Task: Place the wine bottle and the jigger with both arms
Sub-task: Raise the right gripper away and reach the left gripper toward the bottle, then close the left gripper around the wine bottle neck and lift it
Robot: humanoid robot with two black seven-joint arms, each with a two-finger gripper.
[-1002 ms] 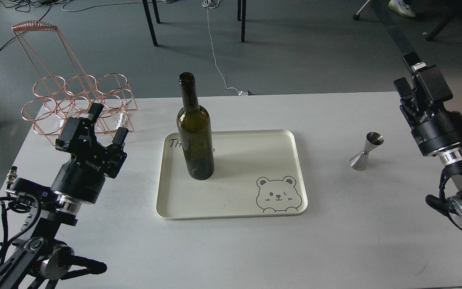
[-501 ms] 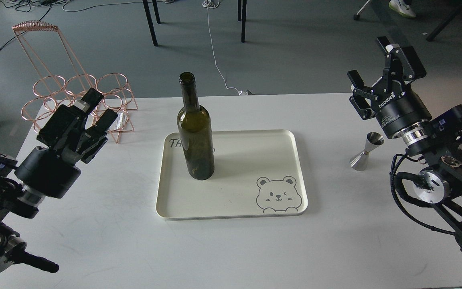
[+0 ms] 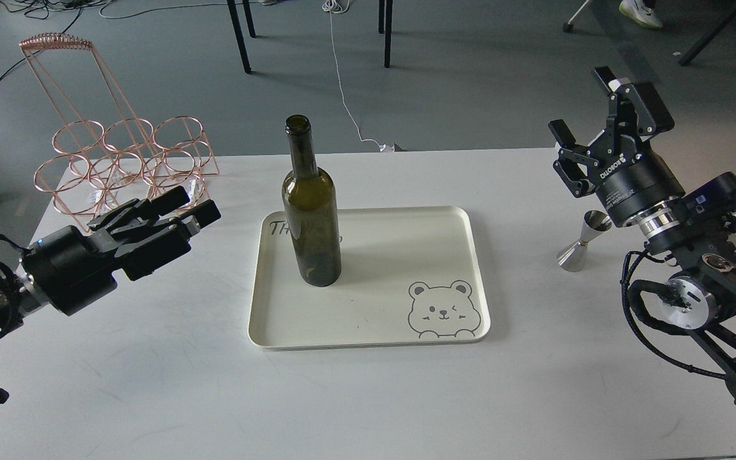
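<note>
On the left part of the cream tray (image 3: 464, 268), the wine bottle (image 3: 311, 220) stands upright, to the right of the left gripper (image 3: 197, 206), which lies level, aimed at it, fingers wide apart and holding nothing. The jigger (image 3: 584, 240) stands on the table (image 3: 368, 396), just below the right gripper (image 3: 588, 108), spread wide and empty.

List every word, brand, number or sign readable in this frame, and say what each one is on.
"TH": start of a handwritten-style word on the tray; the rest is hidden behind the wine bottle.
"ROBOTIQ": white lettering on the right gripper, seen upside down.
Bear face drawing, no text: tray's near right corner.
Left gripper, jigger, copper wire rack: no text readable.
</note>
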